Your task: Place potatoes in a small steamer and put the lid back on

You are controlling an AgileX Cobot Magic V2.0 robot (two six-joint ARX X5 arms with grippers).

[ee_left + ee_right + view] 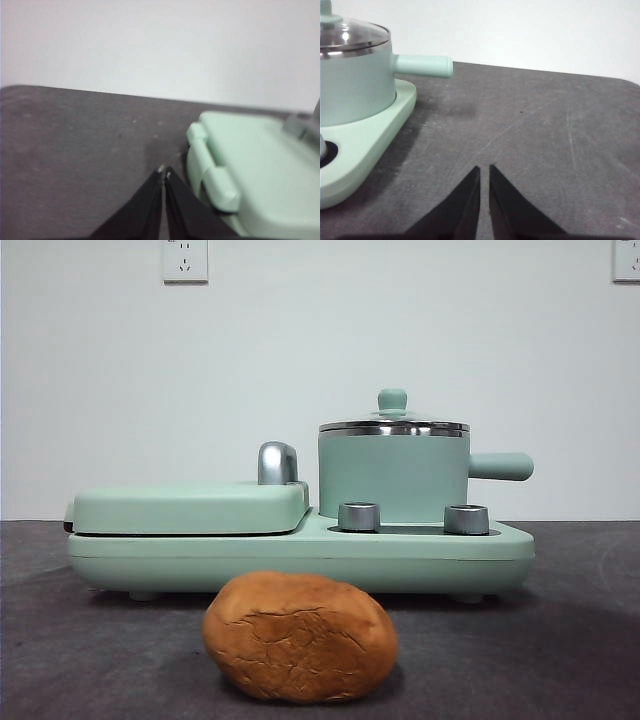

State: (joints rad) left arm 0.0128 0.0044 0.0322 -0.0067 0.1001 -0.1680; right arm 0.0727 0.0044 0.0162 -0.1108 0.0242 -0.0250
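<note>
The lid sits on the steamer, beside the right claw; both claws, left claw included, are pressed nearly together, empty. The right is likely nearer.

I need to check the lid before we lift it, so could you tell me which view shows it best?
The front view: the glass lid sits level on the small steamer, knob fully visible. The right wrist view crops it at the picture's edge; the left wrist view does not show it.
</note>
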